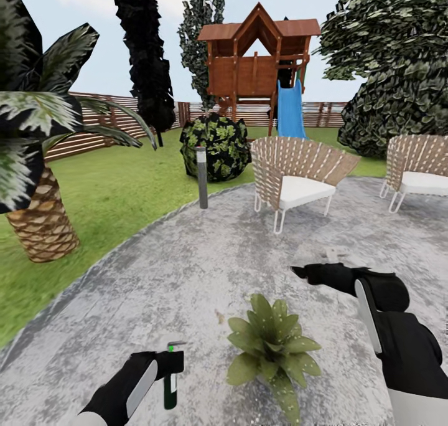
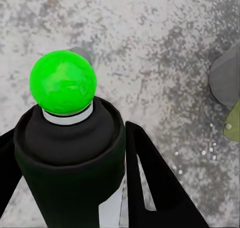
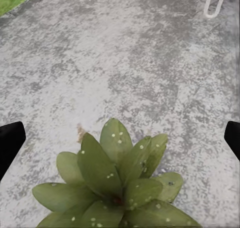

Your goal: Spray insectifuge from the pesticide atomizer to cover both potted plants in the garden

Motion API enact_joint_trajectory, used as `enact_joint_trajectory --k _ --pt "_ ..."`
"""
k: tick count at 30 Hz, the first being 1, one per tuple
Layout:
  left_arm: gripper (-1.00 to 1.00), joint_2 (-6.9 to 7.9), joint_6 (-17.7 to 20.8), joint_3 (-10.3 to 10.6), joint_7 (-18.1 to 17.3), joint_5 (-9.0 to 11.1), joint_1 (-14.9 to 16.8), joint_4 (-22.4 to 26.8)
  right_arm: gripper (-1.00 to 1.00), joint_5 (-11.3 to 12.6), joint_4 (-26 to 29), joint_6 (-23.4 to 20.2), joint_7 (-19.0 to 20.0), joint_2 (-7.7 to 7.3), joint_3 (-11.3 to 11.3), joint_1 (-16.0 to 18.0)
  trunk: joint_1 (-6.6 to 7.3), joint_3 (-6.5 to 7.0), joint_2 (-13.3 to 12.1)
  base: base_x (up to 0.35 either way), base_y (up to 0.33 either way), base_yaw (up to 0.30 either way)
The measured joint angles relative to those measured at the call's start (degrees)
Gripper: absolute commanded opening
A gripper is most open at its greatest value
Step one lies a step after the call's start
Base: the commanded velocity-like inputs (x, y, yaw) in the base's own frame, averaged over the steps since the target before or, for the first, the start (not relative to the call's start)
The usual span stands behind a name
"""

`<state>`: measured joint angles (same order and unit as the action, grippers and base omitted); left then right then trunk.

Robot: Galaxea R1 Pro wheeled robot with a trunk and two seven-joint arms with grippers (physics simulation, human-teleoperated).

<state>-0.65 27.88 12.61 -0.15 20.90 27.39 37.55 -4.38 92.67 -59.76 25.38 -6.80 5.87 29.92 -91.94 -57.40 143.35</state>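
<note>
One potted plant [image 1: 272,345] at centre of gravel patio [image 1: 186,270], leaves dotted with whitish insectifuge [image 3: 114,135]. Left gripper [image 1: 165,360], at plant's 9 o'clock, jaws closed on pesticide atomizer [image 1: 170,388], bottle upright. Right gripper [image 1: 305,271], at plant's 1 o'clock, jaws wide apart, empty. Risk: nozzle aimed off plant, spray lands on gravel, coverage stays patchy.

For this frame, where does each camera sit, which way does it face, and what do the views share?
Head view: high, facing forward and down over the patio; both arms show, left claw holding the pesticide atomizer.
Left wrist view: above the atomizer's top, facing paving.
Right wrist view: open right claw facing the potted plant.
Shared: the speckled plant.
</note>
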Motion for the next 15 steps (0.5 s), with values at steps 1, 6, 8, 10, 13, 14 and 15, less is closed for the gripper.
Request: enact_joint_trajectory --k 1,6,8,10,13,14,15 --pt "-1.00 -0.12 0.29 -0.01 0.03 -0.28 0.01 0.00 1.00 0.00 0.00 0.00 0.01 -0.04 0.09 0.04 0.00 0.00 0.00 0.000 0.343 -0.277" --pt "-1.00 -0.37 0.75 -0.03 0.17 -0.76 0.09 0.00 1.00 -0.02 0.00 0.01 0.11 -0.20 0.78 0.45 0.00 0.00 0.00 0.000 0.343 -0.278" --pt "-1.00 -0.40 0.79 -0.01 0.10 -0.79 0.10 0.04 1.00 -0.19 0.00 0.01 0.07 -0.22 1.93 0.26 0.00 0.00 0.00 0.000 0.343 -0.277" --pt "-1.00 -0.48 0.80 0.03 0.05 -0.78 0.10 0.12 1.00 -0.36 0.00 0.00 0.02 -0.23 2.55 0.08 0.00 0.00 0.00 0.000 0.343 -0.203" --pt "-1.00 -0.82 0.81 0.05 0.07 -0.79 0.10 0.23 1.00 -0.35 -0.01 0.00 0.20 -0.20 2.91 -0.07 0.00 0.00 0.00 0.000 0.343 -0.076" --pt "-1.00 -1.01 0.82 0.05 0.10 -0.78 0.10 0.25 1.00 -0.23 -0.01 0.01 0.31 -0.13 3.58 -0.14 0.00 0.00 0.00 0.000 0.343 -0.024" --pt "-1.00 -1.13 0.82 0.05 0.08 -0.80 0.10 0.28 1.00 -0.14 -0.01 0.01 0.35 -0.10 3.92 -0.25 0.00 0.00 0.00 0.000 0.343 -0.016"
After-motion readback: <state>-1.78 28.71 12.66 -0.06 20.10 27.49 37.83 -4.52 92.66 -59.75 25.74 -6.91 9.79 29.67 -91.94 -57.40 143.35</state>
